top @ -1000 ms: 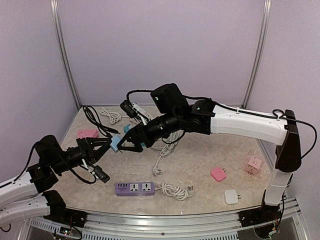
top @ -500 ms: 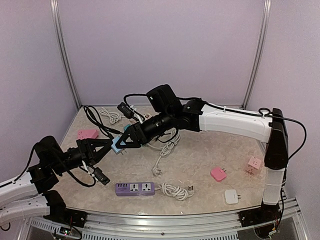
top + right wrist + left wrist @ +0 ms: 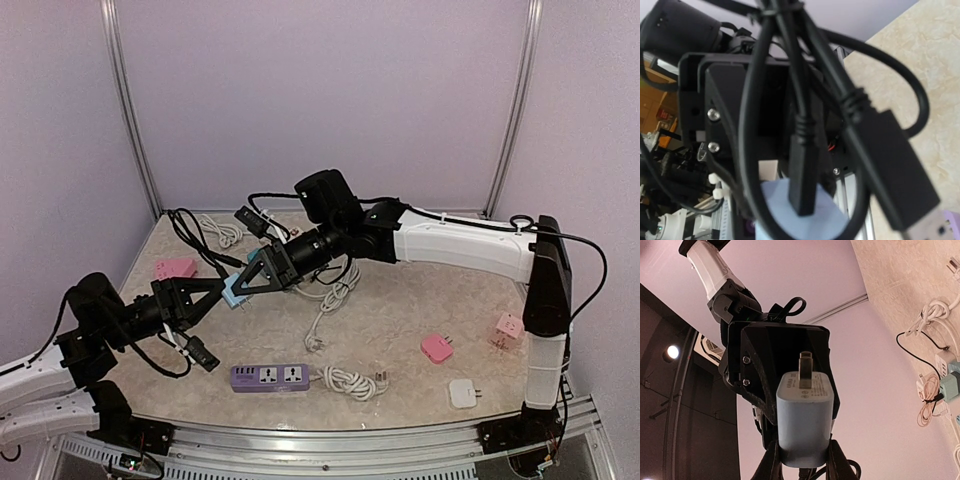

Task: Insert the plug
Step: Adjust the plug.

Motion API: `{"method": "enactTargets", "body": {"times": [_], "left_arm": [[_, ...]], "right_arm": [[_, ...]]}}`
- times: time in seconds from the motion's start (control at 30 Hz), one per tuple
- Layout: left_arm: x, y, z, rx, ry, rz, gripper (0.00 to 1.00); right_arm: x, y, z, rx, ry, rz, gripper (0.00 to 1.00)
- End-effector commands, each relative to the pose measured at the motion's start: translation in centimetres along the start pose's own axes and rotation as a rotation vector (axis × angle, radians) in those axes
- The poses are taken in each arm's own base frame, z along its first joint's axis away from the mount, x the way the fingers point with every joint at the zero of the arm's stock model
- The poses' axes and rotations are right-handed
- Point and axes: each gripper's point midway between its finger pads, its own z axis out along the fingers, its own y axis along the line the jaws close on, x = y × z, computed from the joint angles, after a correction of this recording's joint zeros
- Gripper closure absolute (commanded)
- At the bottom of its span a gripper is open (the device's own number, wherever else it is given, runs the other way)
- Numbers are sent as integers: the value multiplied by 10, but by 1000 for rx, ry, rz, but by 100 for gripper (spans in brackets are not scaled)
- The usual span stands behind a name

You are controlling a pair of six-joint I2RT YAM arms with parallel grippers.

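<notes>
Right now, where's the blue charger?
The blue charger is left of centre in the top view, held aloft by the left gripper, facing the right gripper.

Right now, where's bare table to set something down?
Bare: the stretch between the white cable and the pink adapter; also the near strip between the coiled cord and the white adapter. Crowded: back-left, around the cable tangle.

Overhead camera, high behind the near edge of the table [image 3: 420, 300], looks down and across to the far edge. Left wrist view, in tight, tilts up past the blue adapter [image 3: 804, 415]. Right wrist view, closer yet, faces back toward the near edge. All three views share that adapter.
</notes>
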Motion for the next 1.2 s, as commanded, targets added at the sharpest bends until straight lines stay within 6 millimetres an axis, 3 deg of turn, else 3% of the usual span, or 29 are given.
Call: {"method": "enactTargets", "body": {"times": [0.0,0.1,0.13,0.23,0.33,0.43,0.5,0.67,0.8,0.9,1.0,1.17], "left_arm": [[4,4,2,-11,25,433,100],[4,0,1,6,27,415,100],[5,-2,0,17,31,403,84],[8,-15,-2,85,61,363,22],[10,-29,-7,139,95,279,5],[9,-38,-15,203,126,70,1],[4,-40,-21,257,138,-170,1],[-24,-14,-36,378,62,-874,4],[-32,8,-20,417,52,-1463,9],[-33,26,-12,361,-2,-1773,16],[-15,44,-3,248,-23,-1973,19],[5,60,8,140,-69,-2076,19]], "right_arm": [[11,1,13,-44,26,-27,100],[9,-2,8,-2,3,-43,100],[9,-4,6,18,-5,-45,100],[3,-10,-5,86,-50,-61,100],[-8,-11,-20,173,-130,-115,100],[-21,-6,-39,249,-229,-205,100],[-32,2,-56,301,-320,-281,100],[-47,13,-86,430,-504,-480,100],[-45,29,-89,419,-562,-607,100],[-43,46,-83,374,-583,-686,100],[-40,62,-76,333,-588,-755,100],[-36,77,-66,275,-577,-811,100]]}}
